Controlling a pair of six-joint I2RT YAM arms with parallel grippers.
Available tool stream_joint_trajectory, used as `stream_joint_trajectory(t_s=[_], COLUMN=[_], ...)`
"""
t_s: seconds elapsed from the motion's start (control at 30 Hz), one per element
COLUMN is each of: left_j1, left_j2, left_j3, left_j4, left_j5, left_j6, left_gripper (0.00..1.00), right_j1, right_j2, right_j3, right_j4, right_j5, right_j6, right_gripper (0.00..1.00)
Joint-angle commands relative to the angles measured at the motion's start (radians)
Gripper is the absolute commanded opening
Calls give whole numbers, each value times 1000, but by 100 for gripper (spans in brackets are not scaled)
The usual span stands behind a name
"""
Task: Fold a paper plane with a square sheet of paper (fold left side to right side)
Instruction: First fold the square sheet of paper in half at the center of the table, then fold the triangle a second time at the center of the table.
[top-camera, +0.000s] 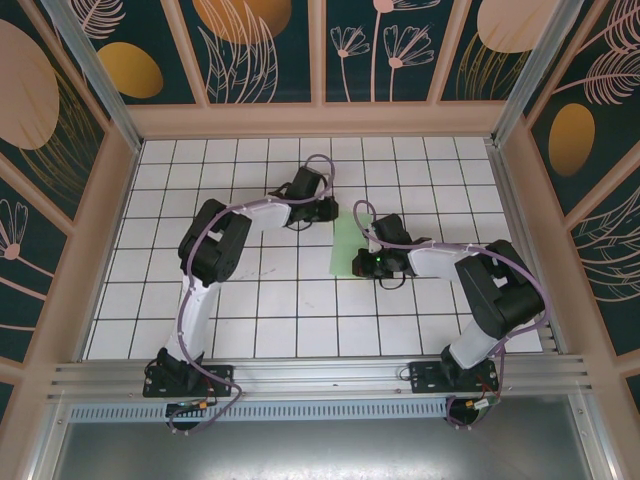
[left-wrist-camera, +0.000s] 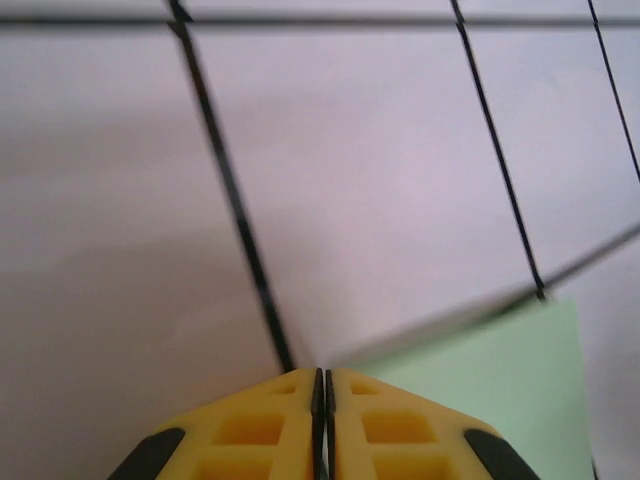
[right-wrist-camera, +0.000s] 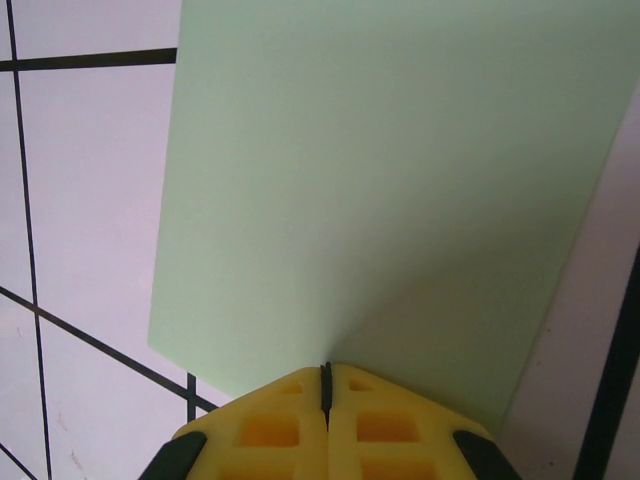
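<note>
Seen from above, a narrow light green paper (top-camera: 346, 248) lies flat on the white tiled table (top-camera: 260, 300), between my two arms. It is a tall strip, not a square, so I judge the left-to-right fold is already laid over and needs creasing. Its long axis runs from near to far, away from my bases, leaning slightly.

My left gripper (left-wrist-camera: 322, 395) is clenched, with only a thin dark slit between its yellow fingers (left-wrist-camera: 250, 432). It sits at the strip's far left corner. From its wrist camera the green corner lies just to the right of the tips and seems to reach them. I cannot tell whether any paper is pinched or the tips merely rest beside it.

My right gripper (right-wrist-camera: 325, 385) is also clenched tight. It sits at the near right part of the strip, tips low over the green surface. The sheet spreads out ahead of them, with a soft shadow running forward from the tips. It appears to grasp the paper rather than press on it, though the contact itself is hidden.

The right gripper is the one over the paper, and the strip's length points straight ahead of it. A pressing stroke would therefore run along that long axis, with the right tips steadying the near part.
</note>
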Motion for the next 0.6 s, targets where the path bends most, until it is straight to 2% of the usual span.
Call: stream_joint_trajectory(t_s=[0.0,0.13,0.27,0.47,0.57], left_j1=[38,42,42,29,-4], left_j2=[23,-75,-224,-443,-491], left_j3=[46,-37,-183,-440,-521], left_j4=[-30,14,71,148,162], left_j5=[-76,-88,-98,12,73], left_j6=[27,43,48,-19,-53], left_gripper=[15,16,19,21,22], right_j1=[-8,-12,-15,-29,-68], right_j2=[50,24,-33,-162,-214], right_j3=[-63,-57,-35,-5,-12], right_j4=[-251,-231,-147,1,51], right_j5=[82,62,20,-35,-42], right_j6=[-34,-51,-63,-69,-57], right_gripper=[0,1,8,33,43])
